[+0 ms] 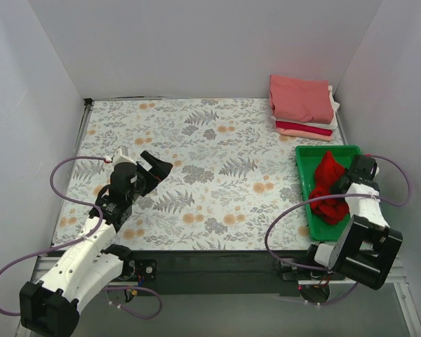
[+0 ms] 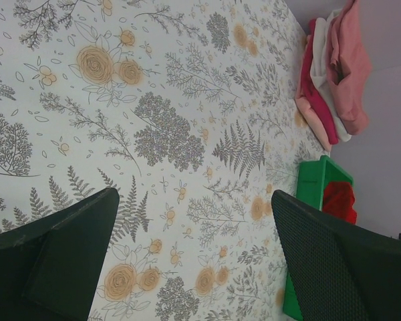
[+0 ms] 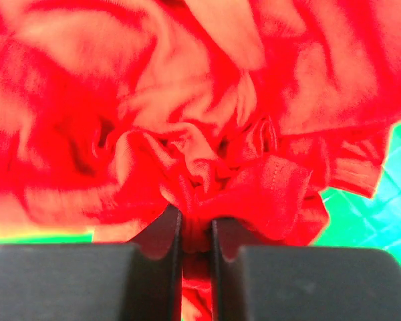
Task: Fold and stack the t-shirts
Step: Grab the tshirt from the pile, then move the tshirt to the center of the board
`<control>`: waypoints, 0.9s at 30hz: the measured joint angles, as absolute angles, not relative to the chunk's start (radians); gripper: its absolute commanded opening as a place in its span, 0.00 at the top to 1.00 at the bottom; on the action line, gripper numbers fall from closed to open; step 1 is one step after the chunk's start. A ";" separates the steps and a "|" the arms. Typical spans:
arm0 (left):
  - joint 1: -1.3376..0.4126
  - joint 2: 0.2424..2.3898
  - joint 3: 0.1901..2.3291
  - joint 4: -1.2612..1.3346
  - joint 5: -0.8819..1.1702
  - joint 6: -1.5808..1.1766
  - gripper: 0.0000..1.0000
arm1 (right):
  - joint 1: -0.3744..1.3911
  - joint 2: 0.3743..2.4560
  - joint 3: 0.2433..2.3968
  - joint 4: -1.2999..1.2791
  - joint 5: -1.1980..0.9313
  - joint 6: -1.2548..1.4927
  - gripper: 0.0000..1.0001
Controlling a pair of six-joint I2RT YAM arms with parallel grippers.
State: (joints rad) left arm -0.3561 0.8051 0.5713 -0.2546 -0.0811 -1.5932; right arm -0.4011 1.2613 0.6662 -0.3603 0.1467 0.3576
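Note:
A crumpled bright red t-shirt lies in the green tray at the right. My right gripper is over the tray and shut on a bunched fold of the red t-shirt, which fills the right wrist view. A stack of folded t-shirts, salmon-pink on top with white, crimson and peach below, sits at the far right corner; it also shows in the left wrist view. My left gripper is open and empty above the floral cloth at the left; its fingers are wide apart.
The table is covered by a floral patterned cloth. White walls enclose the table on three sides. The green tray stands near the right edge, in front of the stack. Purple cables loop beside both arm bases.

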 measured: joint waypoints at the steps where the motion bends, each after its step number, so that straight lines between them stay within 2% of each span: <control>1: -0.356 0.801 0.571 -0.255 -0.081 -1.594 0.02 | -0.401 1.235 0.667 -0.363 0.128 0.351 0.92; 6: -0.356 0.761 0.567 -0.241 -0.064 -1.594 0.02 | -0.401 1.018 0.725 -0.389 -0.009 0.309 0.92; 9: -0.356 0.736 0.551 -0.205 -0.039 -1.595 0.02 | -0.401 0.903 0.796 -0.390 -0.135 0.291 0.96; 16: -0.356 0.731 0.548 -0.197 -0.007 -1.595 0.02 | -0.368 0.832 0.970 -0.375 -0.438 0.285 0.99; 19: -0.356 0.731 0.548 -0.192 0.021 -1.593 0.02 | -0.265 0.851 1.028 -0.354 -0.490 0.290 0.99; 22: -0.356 0.723 0.548 -0.186 0.040 -1.593 0.02 | -0.035 0.886 1.090 -0.330 -0.487 0.283 0.99; 24: -0.356 0.714 0.548 -0.187 0.044 -1.593 0.02 | 0.131 0.925 1.133 -0.312 -0.486 0.266 0.94; 26: -0.356 0.705 0.548 -0.187 0.044 -1.594 0.02 | 0.282 0.982 1.173 -0.305 -0.473 0.228 0.77; 27: -0.356 0.702 0.548 -0.187 0.044 -1.594 0.02 | 0.347 1.014 1.192 -0.307 -0.465 0.207 0.65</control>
